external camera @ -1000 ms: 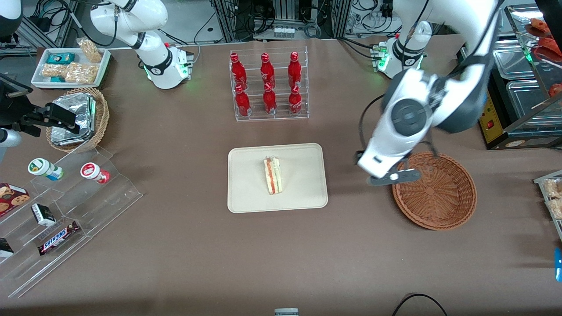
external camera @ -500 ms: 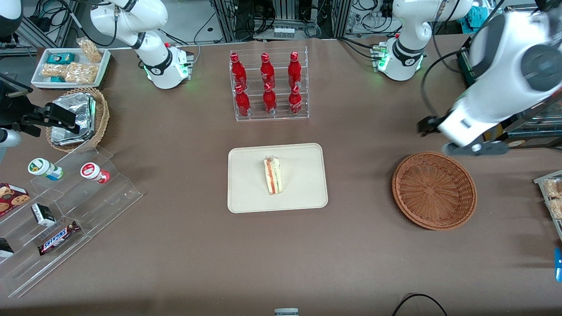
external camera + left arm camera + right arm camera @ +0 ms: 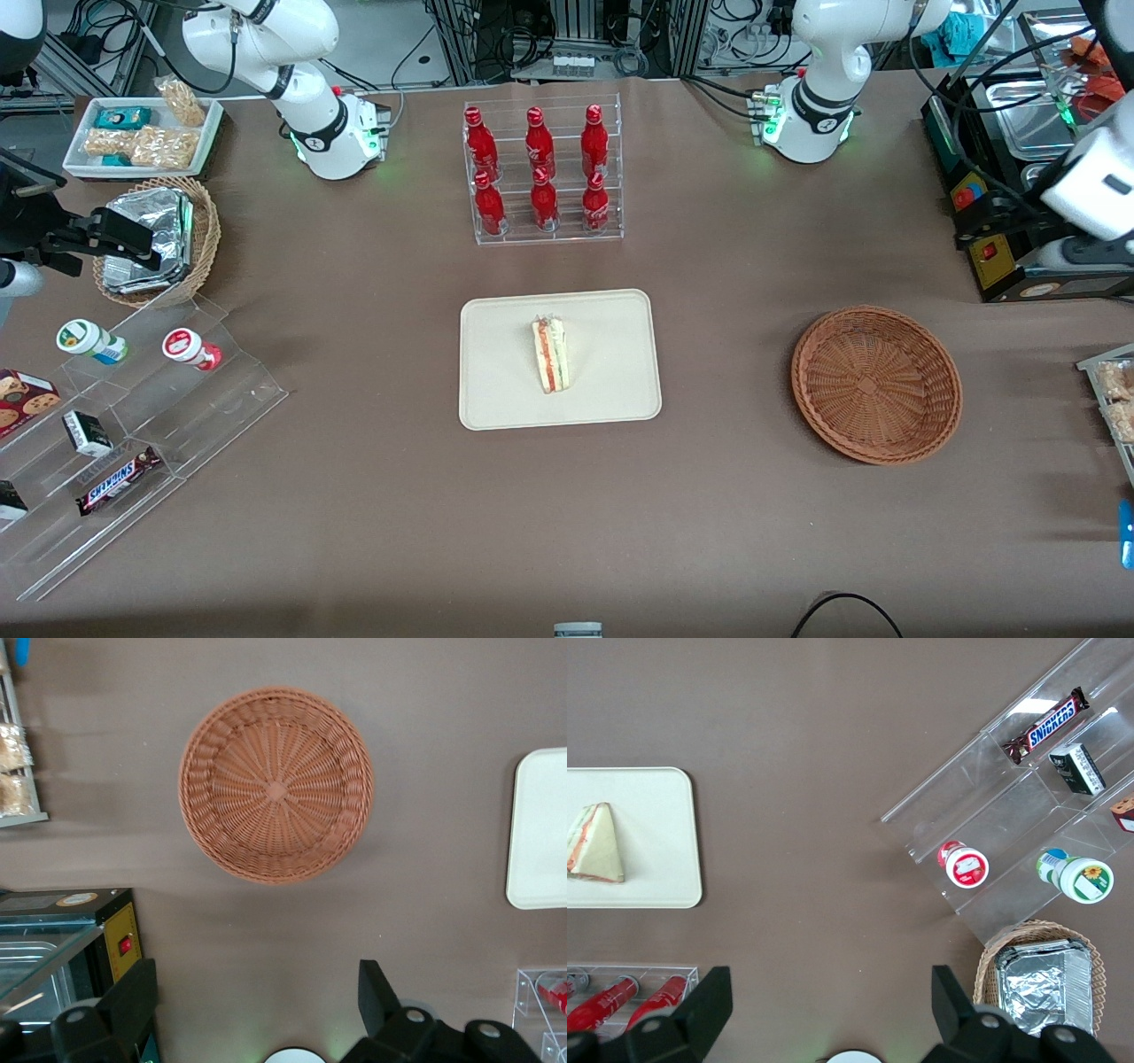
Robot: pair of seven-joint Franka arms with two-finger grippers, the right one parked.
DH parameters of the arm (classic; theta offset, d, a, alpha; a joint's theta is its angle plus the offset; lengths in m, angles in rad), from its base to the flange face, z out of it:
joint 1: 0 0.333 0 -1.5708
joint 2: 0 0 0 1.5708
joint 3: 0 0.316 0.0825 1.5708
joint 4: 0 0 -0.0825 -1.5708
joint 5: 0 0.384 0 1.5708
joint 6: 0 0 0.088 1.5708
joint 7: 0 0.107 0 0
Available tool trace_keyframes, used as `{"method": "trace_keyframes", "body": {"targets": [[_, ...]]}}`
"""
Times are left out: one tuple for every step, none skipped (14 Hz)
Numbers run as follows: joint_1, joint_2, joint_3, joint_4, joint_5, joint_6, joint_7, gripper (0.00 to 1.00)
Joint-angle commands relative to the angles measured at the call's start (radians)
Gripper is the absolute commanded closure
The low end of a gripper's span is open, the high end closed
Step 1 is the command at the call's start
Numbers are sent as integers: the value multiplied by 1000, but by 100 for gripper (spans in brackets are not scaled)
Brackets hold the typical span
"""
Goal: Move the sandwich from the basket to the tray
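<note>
The sandwich point(image 3: 550, 354) lies on the cream tray point(image 3: 496, 390) in the middle of the table, with its red and green filling edge showing. It also shows in the right wrist view point(image 3: 595, 844) on the tray point(image 3: 664, 833). The reddish-brown basket point(image 3: 875, 384) is empty and stands beside the tray, toward the working arm's end. My left gripper point(image 3: 1085, 257) is high at the working arm's end of the table, farther from the camera than the basket. In the left wrist view it point(image 3: 257, 992) is open and empty, with the basket point(image 3: 276, 784) and the tray's edge point(image 3: 540, 828) in view.
A clear rack of red bottles point(image 3: 542, 173) stands farther from the camera than the tray. A black unit with metal pans point(image 3: 1019, 221) is under the gripper. A stepped acrylic shelf of snacks point(image 3: 133, 416), a paler foil-pack basket point(image 3: 155, 239) and a white snack tray point(image 3: 142, 133) are toward the parked arm's end.
My left arm has swung from over the basket's rim toward the working arm's end of the table and away from the camera. The sandwich, tray and basket have not moved.
</note>
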Motion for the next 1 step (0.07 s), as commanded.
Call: {"method": "trace_keyframes", "body": {"targets": [[5, -2, 12, 27, -14, -21, 8, 0]]}}
